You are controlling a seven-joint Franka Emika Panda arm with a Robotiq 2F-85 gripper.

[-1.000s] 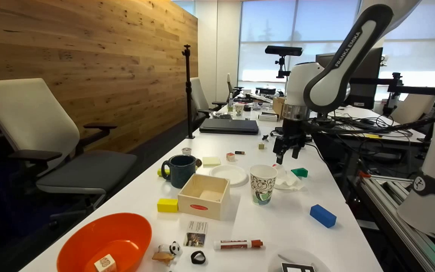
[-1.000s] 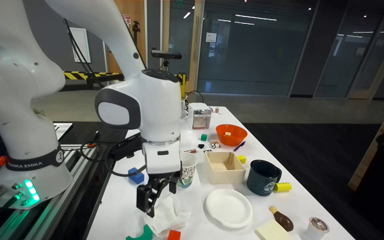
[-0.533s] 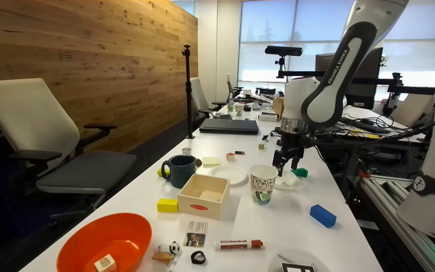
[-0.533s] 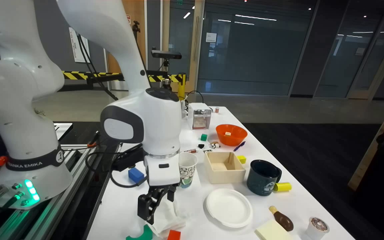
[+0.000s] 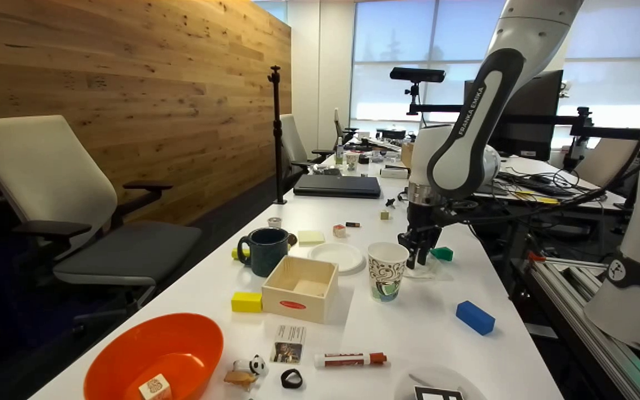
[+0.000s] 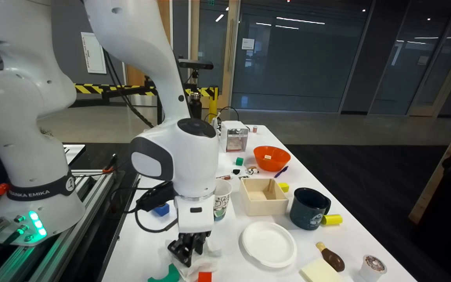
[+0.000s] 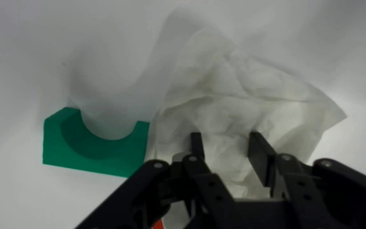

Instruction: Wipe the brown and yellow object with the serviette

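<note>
The serviette (image 7: 221,82), white, thin and crumpled, lies on the table and fills the middle of the wrist view. My gripper (image 7: 225,138) points down at it, fingers apart but narrowed, with part of the paper between the fingertips. Whether the tips touch the table is unclear. In both exterior views the gripper (image 6: 194,257) is low over the serviette (image 6: 210,258), hiding part of it. The brown and yellow object (image 6: 332,258) lies farther along the table, beyond the white plate; in an exterior view only its brown end (image 5: 292,239) shows behind the mug.
A green arch block (image 7: 97,159) sits against the serviette's edge, a red block (image 6: 204,277) close by. Near the gripper stands a paper cup (image 5: 386,278). The white plate (image 6: 269,244), wooden box (image 6: 266,205), dark mug (image 6: 307,213) and pale sticky notes (image 6: 319,271) surround the way across.
My gripper has come down onto the serviette, and its fingers have moved closer together. The paper looks flatter and more covered by the gripper than before.
</note>
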